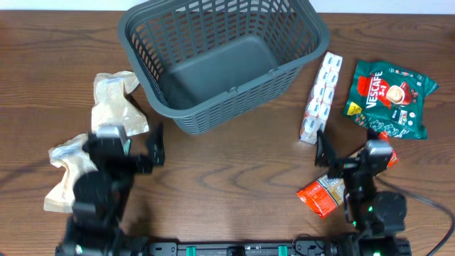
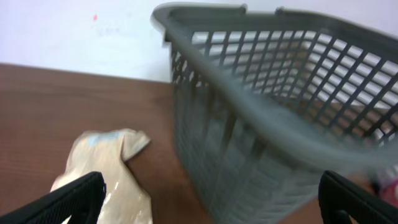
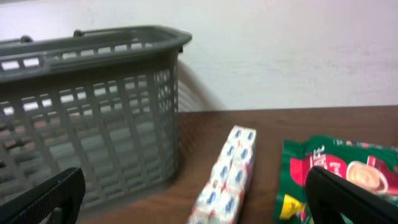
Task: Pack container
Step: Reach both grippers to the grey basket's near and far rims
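The container [image 1: 220,64] is a large dark grey lattice basket at the back middle, and I see nothing in it. It also shows in the left wrist view [image 2: 267,118] and in the right wrist view [image 3: 87,118]. My left gripper [image 1: 124,146] is wide open and empty in front of the basket's left corner [image 2: 211,211], next to a beige packet [image 1: 117,103] [image 2: 106,180]. My right gripper [image 1: 352,153] is wide open and empty [image 3: 193,208], just short of a white-and-blue sachet strip [image 1: 321,96] [image 3: 227,177].
A second beige packet [image 1: 67,171] lies at the front left beside the left arm. A green Nescafe bag [image 1: 389,96] [image 3: 336,177] lies at the right. A red-orange packet [image 1: 323,195] lies under the right arm. The table's front edge is close behind both arms.
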